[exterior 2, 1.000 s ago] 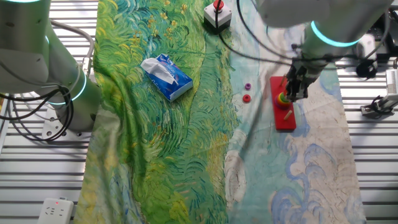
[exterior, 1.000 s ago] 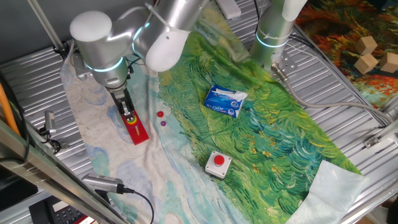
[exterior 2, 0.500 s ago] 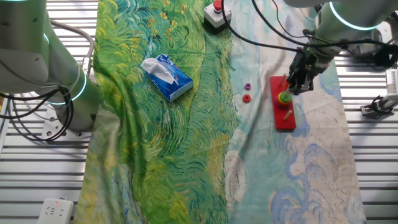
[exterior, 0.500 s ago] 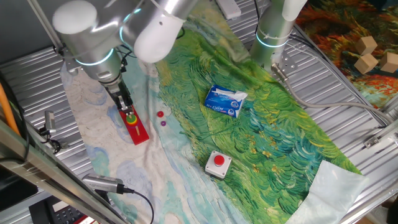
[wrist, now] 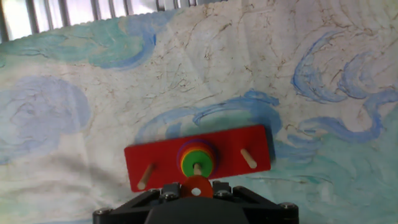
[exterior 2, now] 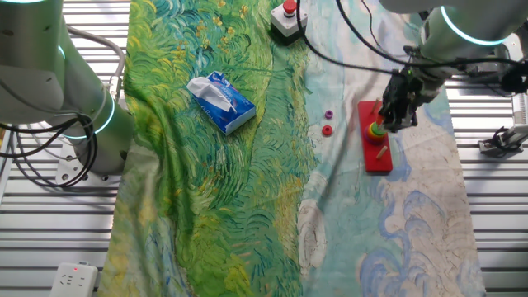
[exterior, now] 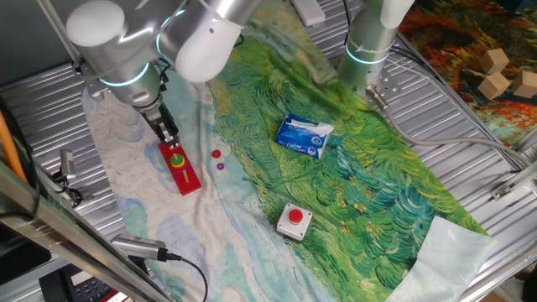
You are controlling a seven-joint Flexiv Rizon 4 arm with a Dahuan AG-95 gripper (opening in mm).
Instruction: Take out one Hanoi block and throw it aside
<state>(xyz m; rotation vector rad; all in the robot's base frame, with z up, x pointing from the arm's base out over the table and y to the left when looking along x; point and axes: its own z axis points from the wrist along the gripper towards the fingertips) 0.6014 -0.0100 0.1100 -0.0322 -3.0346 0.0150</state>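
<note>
The Hanoi block (wrist: 196,186) is a small orange-red disc with a pale centre hole, clenched in the tool (wrist: 196,191) just above the stacked rings (wrist: 197,158) on the red base (wrist: 231,155). Loose red and purple discs (exterior: 218,159) lie nearby on the desk (exterior: 126,193).

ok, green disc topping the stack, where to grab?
Once the hand sheds the Hanoi block: by its rim, pinching opposite edges, from straight above. The green disc lies flat, threaded on the upright middle peg, so it only lifts off upward.
</note>
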